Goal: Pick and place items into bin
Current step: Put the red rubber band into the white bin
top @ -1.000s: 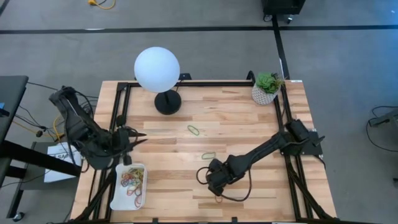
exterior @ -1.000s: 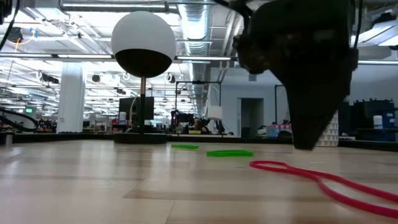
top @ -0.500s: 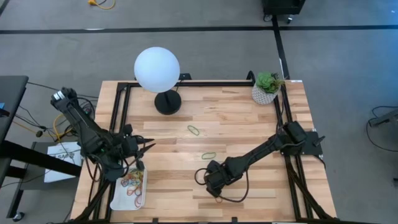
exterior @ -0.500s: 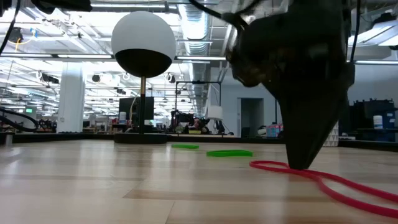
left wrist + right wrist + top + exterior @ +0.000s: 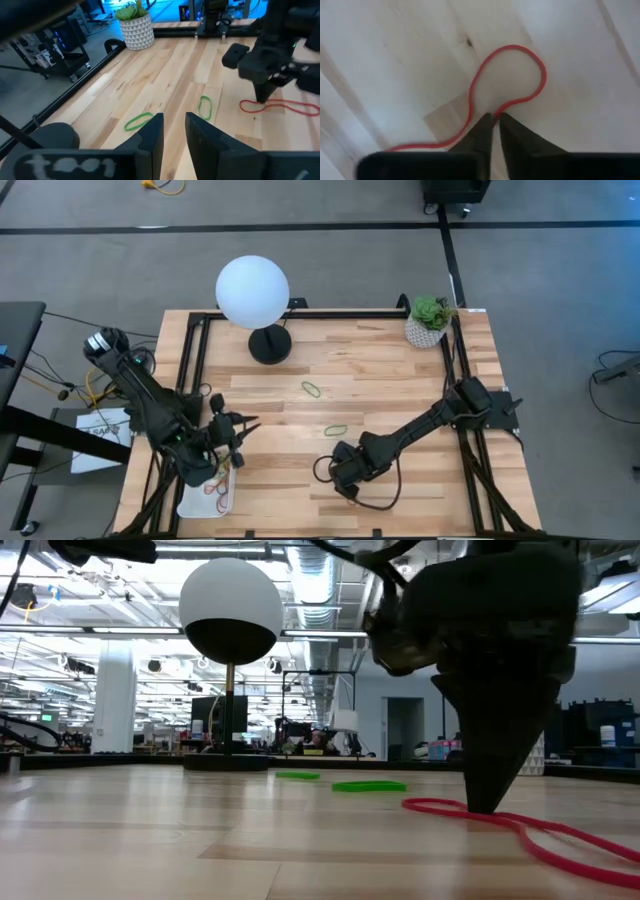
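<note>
A red rubber band [image 5: 506,75] lies flat on the wooden table as a twisted loop, also seen in the low view [image 5: 540,835]. My right gripper [image 5: 495,120] stands on it, pointing down near the table's near-middle [image 5: 345,483]. Two green bands [image 5: 312,389] [image 5: 335,430] lie farther off. The white bin [image 5: 190,502] sits at the near left with several coloured bands [image 5: 215,486] in it, largely hidden by my left arm. My left gripper [image 5: 243,426] hovers just beyond the bin, slightly open and holding nothing. My right gripper comes from above, pointing down, and its two fingertips [image 5: 484,125] close on the red band at the narrow waist [image 5: 496,113] where the loop pinches in. The band stays flat on the table, slack, with its loop spread out beyond the fingers.
A white globe lamp [image 5: 253,292] stands at the far left-centre and a potted plant [image 5: 430,322] at the far right corner. Black frame rails run along the table's left and right edges. Bare wood lies between the two arms.
My left gripper has swung from beside the bin toward the table's near edge and right, so the arm now covers more of the bin. My right gripper has come down until its tip meets the red band, which has stayed in place.
</note>
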You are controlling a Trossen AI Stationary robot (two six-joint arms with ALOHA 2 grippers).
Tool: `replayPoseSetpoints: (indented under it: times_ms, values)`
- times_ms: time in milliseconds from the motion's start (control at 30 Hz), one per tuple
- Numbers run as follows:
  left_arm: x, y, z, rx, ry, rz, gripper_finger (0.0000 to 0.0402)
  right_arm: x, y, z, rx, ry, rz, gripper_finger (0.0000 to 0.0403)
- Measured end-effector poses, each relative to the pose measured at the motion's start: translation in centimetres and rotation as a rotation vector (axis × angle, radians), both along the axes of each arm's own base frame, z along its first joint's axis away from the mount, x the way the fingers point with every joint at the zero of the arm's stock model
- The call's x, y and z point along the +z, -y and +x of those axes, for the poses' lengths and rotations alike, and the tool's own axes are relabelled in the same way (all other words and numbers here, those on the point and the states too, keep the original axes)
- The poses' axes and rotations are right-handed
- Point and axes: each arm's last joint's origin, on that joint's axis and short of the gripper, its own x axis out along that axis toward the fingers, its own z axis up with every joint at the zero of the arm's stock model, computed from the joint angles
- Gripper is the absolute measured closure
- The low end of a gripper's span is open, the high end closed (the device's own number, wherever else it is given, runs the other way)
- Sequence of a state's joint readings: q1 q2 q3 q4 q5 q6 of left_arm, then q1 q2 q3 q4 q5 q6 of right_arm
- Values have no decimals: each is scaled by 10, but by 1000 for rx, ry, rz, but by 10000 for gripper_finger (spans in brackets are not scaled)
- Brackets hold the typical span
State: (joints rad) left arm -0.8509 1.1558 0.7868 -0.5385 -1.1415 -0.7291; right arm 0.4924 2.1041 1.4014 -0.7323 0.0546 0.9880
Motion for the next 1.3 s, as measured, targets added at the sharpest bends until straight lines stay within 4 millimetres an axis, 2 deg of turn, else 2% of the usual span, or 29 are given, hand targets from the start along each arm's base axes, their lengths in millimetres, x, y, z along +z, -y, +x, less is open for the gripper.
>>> replayPoseSetpoints:
  times_ms: [67, 167, 267, 467, 633, 800, 1000, 1167, 1300]
  values:
    - [-3, 2, 2, 0, -8, 8, 331, 1, -3, -1, 61, 17, -12, 395]
    - [-6, 4, 4, 0, -12, 13, 331, 3, -8, 0, 86, 37, -5, 393]
    - [-6, 5, 4, 2, -12, 18, 331, 14, -12, 8, 119, 42, -6, 400]
    - [-7, 4, 7, -11, -32, -16, 331, 60, -25, 36, 262, 271, -77, 402]
    - [-13, 4, 19, -39, -83, -43, 331, 81, -23, 52, 301, 432, -231, 402]
    - [-23, 9, 39, -110, -143, -18, 331, 85, -15, 61, 271, 504, -307, 402]
    - [-36, 13, 66, -247, -194, -4, 331, 80, -9, 64, 263, 488, -353, 402]
    - [-44, 6, 86, -290, -204, -35, 331, 81, -8, 64, 270, 491, -371, 402]
    - [-50, -1, 94, -357, -257, -108, 331, 80, -8, 63, 271, 482, -380, 402]
